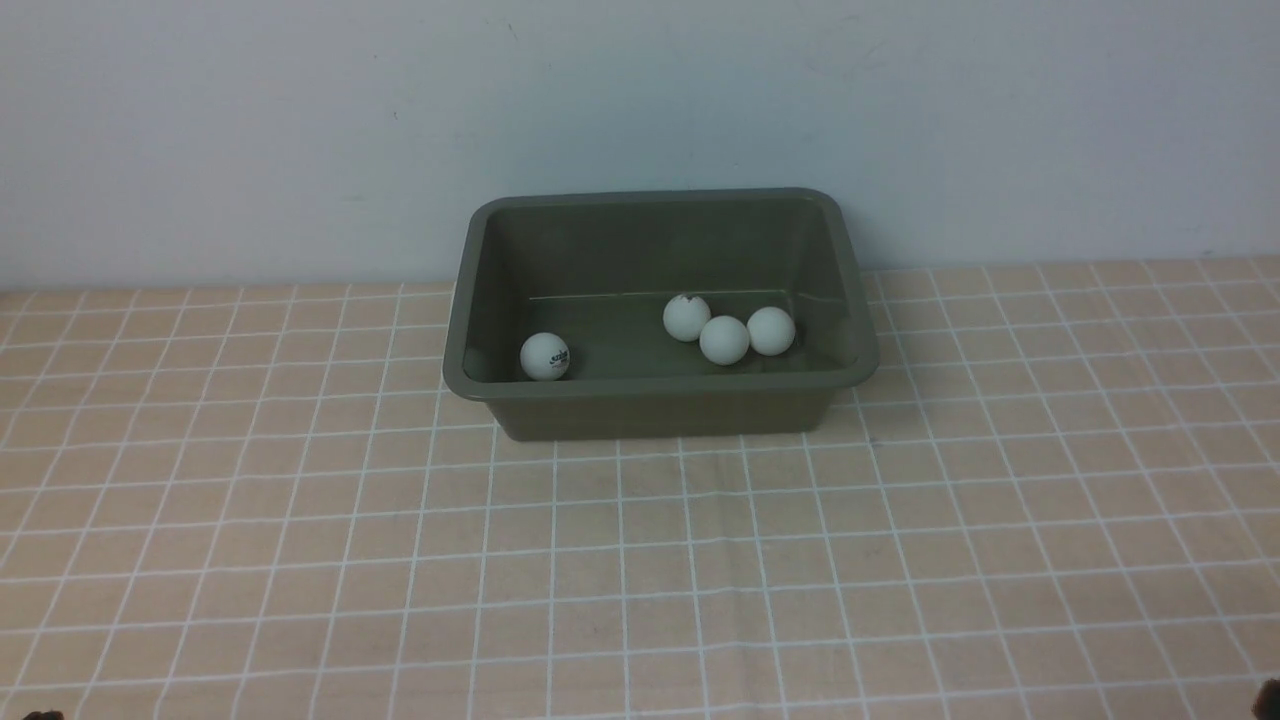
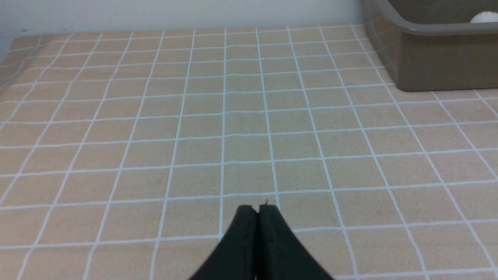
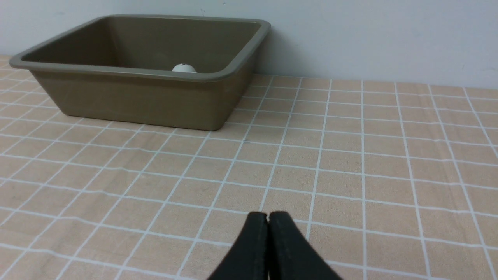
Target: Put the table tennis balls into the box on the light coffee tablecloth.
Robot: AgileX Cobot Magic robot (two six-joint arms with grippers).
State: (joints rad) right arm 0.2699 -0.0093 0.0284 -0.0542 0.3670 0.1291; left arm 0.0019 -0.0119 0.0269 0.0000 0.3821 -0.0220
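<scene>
The olive-green box [image 1: 660, 392] stands at the back middle of the light coffee tablecloth [image 1: 640, 560]. Inside it lie several white table tennis balls: one with a dark logo [image 1: 545, 356] near the front left corner, and three clustered at the right [image 1: 686, 317] [image 1: 724, 340] [image 1: 771, 330]. My left gripper [image 2: 258, 208] is shut with nothing in it, low over bare cloth, far from the box [image 2: 435, 58], where a ball [image 2: 484, 17] peeks over the rim. My right gripper [image 3: 267, 214] is shut and empty too, over bare cloth well short of the box [image 3: 136, 97]; one ball [image 3: 183, 68] shows above its rim.
A pale blue-grey wall [image 1: 640, 120] rises right behind the box. The gridded cloth covers the whole table surface in view. Only dark slivers of the arms show at the bottom corners of the front view.
</scene>
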